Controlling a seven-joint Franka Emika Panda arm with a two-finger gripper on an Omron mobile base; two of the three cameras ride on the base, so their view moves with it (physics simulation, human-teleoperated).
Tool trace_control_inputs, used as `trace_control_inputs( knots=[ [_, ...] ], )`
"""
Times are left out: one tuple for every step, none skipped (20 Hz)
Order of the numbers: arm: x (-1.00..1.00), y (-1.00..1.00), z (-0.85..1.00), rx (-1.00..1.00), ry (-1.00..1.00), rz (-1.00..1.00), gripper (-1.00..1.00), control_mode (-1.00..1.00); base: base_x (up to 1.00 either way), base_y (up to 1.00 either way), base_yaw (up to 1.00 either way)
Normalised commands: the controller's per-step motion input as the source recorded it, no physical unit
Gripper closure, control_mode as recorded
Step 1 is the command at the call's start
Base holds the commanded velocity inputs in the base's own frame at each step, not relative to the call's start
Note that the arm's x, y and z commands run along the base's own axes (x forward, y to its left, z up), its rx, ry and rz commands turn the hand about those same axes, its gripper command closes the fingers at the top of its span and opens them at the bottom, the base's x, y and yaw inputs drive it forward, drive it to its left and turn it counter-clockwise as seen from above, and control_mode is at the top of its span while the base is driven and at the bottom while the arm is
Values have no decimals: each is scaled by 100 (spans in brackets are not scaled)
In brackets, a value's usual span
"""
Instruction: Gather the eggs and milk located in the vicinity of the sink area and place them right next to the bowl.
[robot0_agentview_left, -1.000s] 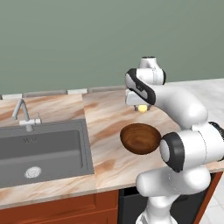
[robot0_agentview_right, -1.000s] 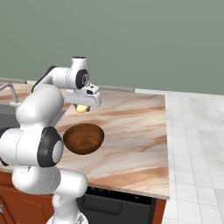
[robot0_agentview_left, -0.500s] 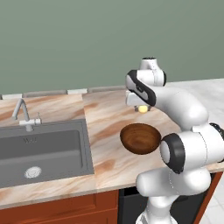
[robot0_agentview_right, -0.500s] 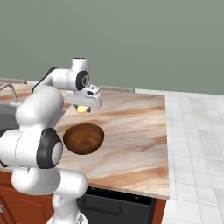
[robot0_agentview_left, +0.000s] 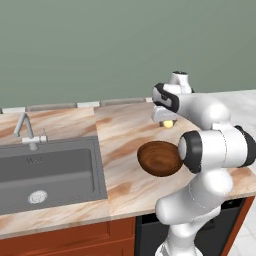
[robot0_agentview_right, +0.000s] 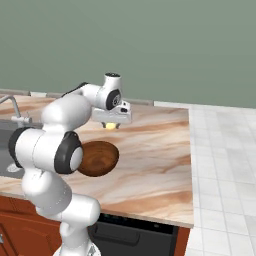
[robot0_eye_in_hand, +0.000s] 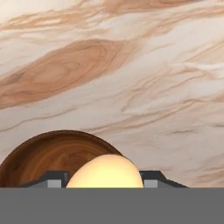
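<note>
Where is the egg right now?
The egg is clamped in the gripper, above the marble counter just behind the brown bowl, well right of the sink; in the hand view it sits between the fingertips.

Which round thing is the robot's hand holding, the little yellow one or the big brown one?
The little yellow egg, pinched in the gripper. The big brown bowl sits free on the counter.

counter (robot0_agentview_left: 125, 135): marbled tan | wall (robot0_agentview_left: 100, 45): grey-green | floor (robot0_agentview_right: 225, 150): apparently tiled

Glossy wooden bowl (robot0_agentview_left: 159, 158), smooth matt egg (robot0_eye_in_hand: 105, 171), polished marble counter (robot0_agentview_left: 125, 131)
</note>
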Motion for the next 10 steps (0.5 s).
trace_control_inputs(
  knots=[
    [49,-31,-21,1,-6,14,100,-100,0,0,0],
    [29,-26,-20,0,-11,11,100,-100,0,0,0],
    [11,-23,-26,0,-10,13,100,-100,0,0,0],
    [0,-35,-24,0,-9,14,100,-100,0,0,0],
    [0,-37,-23,0,-8,20,100,-100,0,0,0],
    [-2,-42,-20,0,-4,22,100,-100,0,0,0],
    [-6,-47,-21,0,-2,25,100,-100,0,0,0],
    [-6,-46,-31,0,0,28,100,-100,0,0,0],
    [-18,-53,-23,0,-2,30,100,-100,0,0,0],
    [-26,-49,-17,0,-1,31,100,-100,0,0,0]
  ],
)
